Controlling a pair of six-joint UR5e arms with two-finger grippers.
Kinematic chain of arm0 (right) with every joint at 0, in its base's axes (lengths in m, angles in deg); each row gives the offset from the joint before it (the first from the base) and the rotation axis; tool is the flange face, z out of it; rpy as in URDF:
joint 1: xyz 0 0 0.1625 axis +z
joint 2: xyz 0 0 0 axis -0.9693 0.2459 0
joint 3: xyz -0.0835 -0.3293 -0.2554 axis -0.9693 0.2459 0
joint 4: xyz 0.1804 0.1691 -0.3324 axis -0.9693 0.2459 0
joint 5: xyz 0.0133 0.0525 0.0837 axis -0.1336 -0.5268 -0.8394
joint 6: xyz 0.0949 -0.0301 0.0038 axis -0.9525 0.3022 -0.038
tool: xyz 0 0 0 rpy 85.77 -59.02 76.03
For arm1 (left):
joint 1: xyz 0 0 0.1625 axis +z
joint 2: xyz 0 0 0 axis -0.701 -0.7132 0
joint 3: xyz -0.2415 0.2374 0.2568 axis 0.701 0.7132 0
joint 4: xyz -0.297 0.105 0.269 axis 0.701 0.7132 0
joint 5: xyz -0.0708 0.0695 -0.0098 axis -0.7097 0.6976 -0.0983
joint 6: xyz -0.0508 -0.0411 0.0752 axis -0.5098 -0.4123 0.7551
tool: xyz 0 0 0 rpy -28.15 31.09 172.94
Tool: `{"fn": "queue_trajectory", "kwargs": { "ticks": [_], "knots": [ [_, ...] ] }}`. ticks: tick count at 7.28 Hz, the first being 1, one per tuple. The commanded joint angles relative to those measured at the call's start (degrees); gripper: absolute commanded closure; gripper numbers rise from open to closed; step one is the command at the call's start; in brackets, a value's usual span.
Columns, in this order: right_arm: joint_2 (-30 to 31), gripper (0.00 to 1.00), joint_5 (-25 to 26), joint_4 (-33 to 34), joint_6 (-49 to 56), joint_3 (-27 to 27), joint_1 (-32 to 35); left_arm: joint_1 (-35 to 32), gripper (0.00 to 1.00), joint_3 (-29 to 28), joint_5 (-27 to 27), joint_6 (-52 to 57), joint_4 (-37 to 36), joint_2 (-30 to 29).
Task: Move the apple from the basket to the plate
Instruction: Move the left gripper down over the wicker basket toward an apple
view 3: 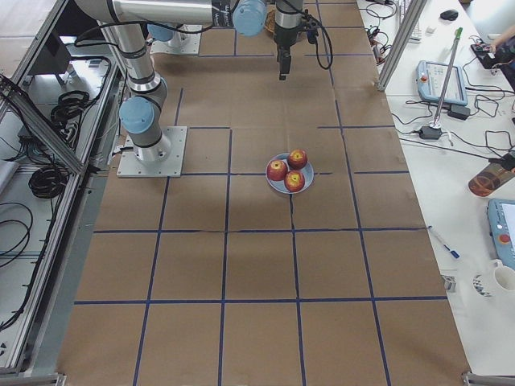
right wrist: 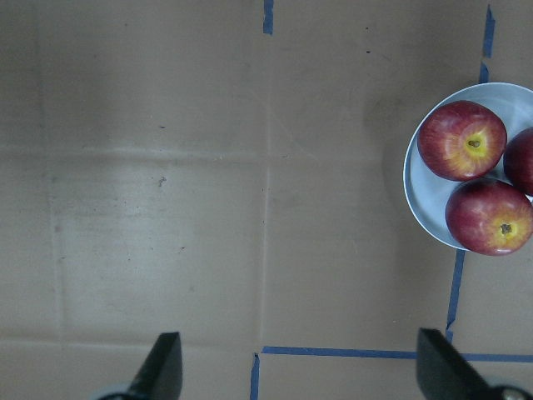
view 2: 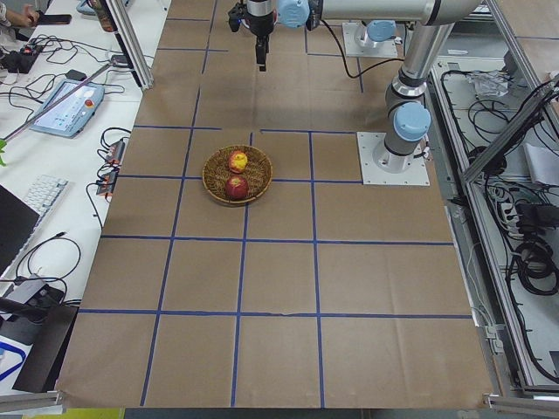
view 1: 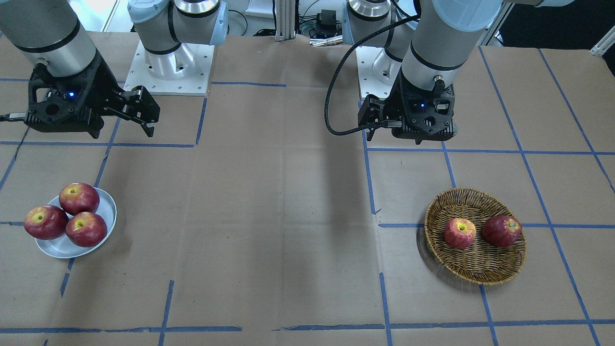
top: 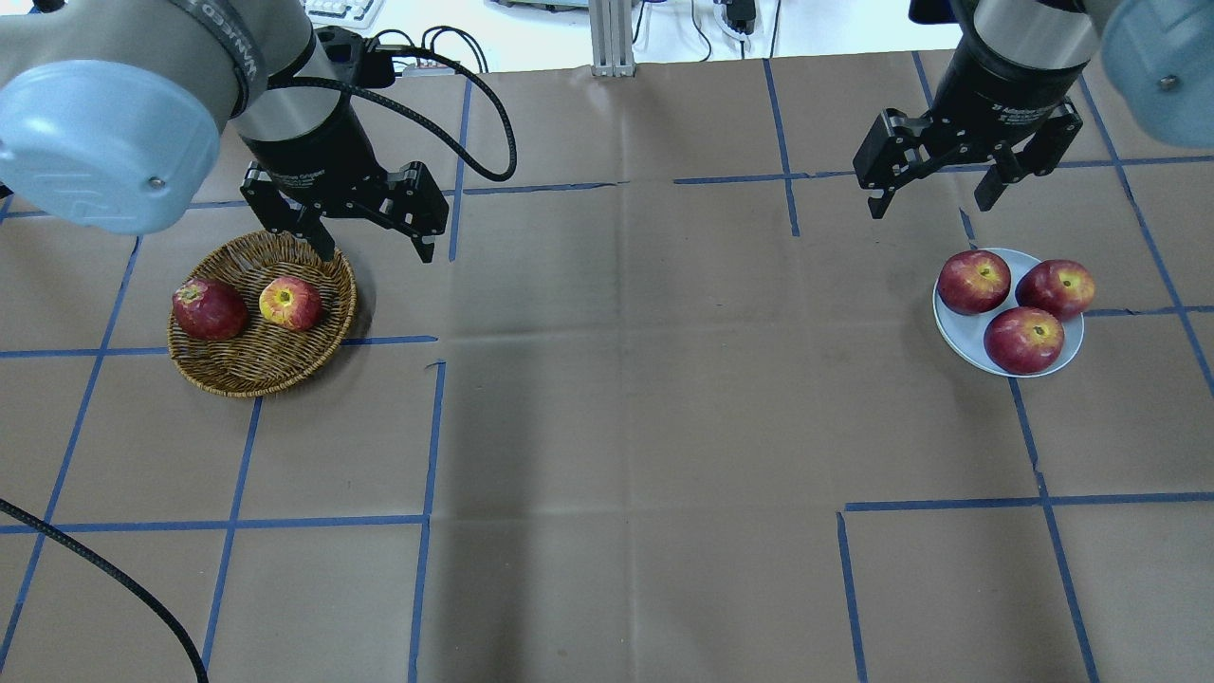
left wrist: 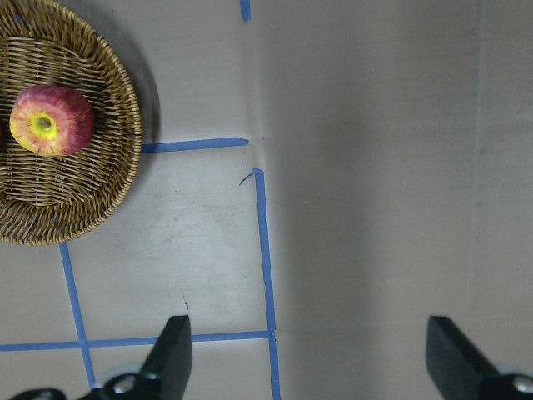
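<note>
My left gripper (top: 378, 252) hangs above the counter (top: 616, 427) with its jaws spread wide and nothing between them. It sits off to one side of the wicker basket (top: 237, 384), not over it. In my left wrist view the basket lies outside the gap between my fingers, up in the corner.

The pinkish-red apple (top: 290, 304) rests in the basket with its yellow-green stem hollow facing up. It lies on the side of the basket nearer the middle of the counter. A darker red apple (top: 209, 308) lies just beside it, in the basket's other half.

My right gripper (top: 929, 207) is also wide open and empty, hanging above the counter near the white plate (top: 948, 327) but not above it. The plate carries three dark red apples (top: 1024, 340), bunched close together. Blue tape lines (top: 427, 427) cross the brown counter in a grid.
</note>
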Motion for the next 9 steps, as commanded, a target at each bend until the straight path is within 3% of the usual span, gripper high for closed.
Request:
{"fn": "queue_trajectory", "kwargs": {
  "ticks": [1,9],
  "knots": [
    [0.3,0.0,0.0,0.1,0.0,0.1,0.0,0.0,0.0,-0.6,0.1,0.0,0.0,-0.1],
    [0.5,0.0,0.7,1.3,-3.7,0.1,0.7,-0.8,0.01,0.2,1.2,0.3,2.3,3.5]
  ]
}}
